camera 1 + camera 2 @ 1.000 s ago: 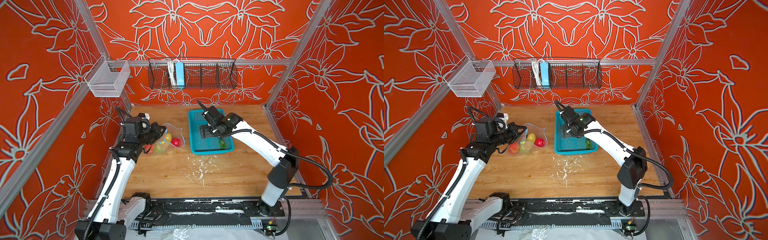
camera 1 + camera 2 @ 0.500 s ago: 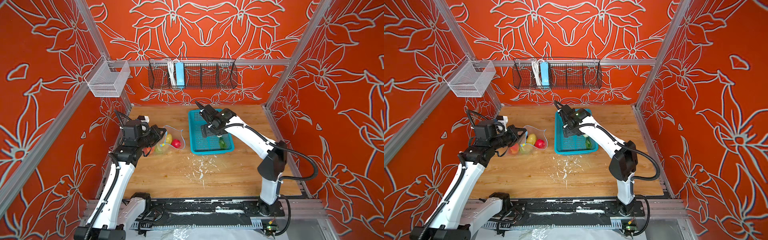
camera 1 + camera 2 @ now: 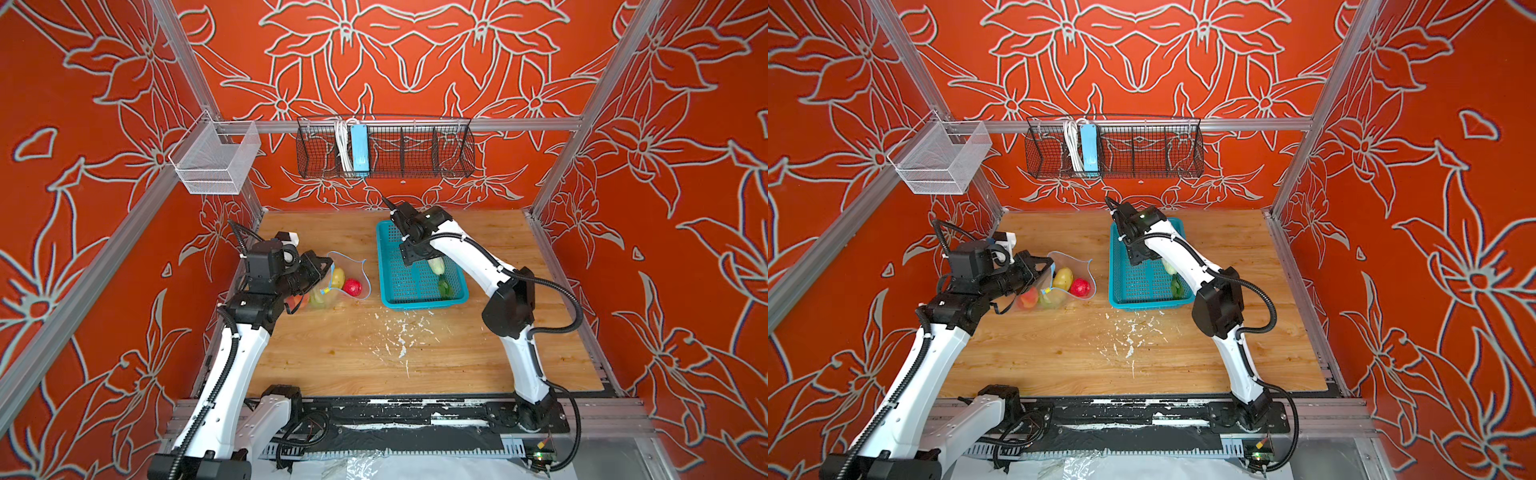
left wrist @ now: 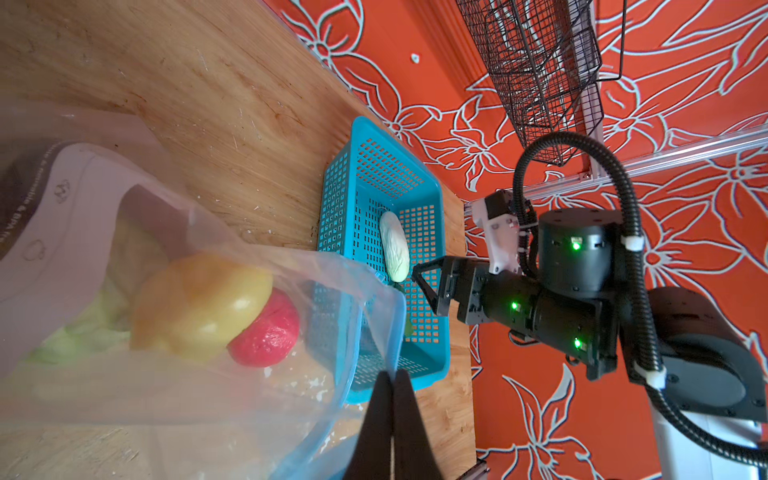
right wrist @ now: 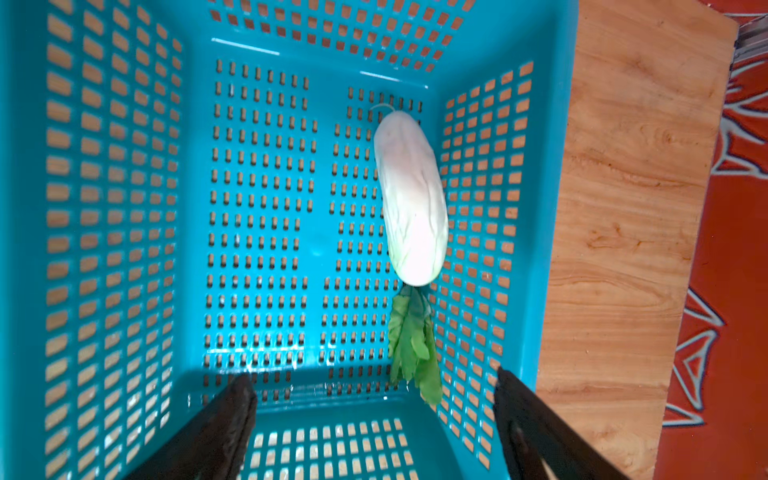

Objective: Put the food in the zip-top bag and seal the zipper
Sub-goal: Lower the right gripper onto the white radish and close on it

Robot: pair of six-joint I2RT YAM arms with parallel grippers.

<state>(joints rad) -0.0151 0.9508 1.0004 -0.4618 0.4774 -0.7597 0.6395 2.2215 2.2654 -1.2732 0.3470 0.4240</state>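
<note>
Your left claw (image 4: pixel 392 376) is pinched fully together on the rim of the zip-top bag (image 4: pixel 174 399), left of centre in both top views; the bag is thin, clear, floppy film lying on the grained wooden table (image 3: pixel 353 353), its mouth gaping towards the right of the frame; the zipper (image 4: pixel 402 316) runs as a slim light-blue strip round that mouth, unsealed. Through the plastic you can see some of the food: a smooth, rounded yellow fruit (image 4: pixel 199 303), a textured red fruit (image 4: pixel 266 332) touching it, and a pale green leafy lump (image 4: pixel 83 332) deeper in. White flecks (image 3: pixel 399 332) speckle the table mid-frame. Just right of the bag sits the teal basket (image 3: pixel 419 300), rigid plastic with slotted walls and floor; in it lies a long, matt white vegetable (image 5: pixel 411 195) with faint ridges, close to one side wall, with a crinkled green leaf tuft (image 5: pixel 413 349) at one end. Your right claw (image 5: pixel 374 415) hovers over the basket, its dark jaws spread wide, gripping nothing.
</note>
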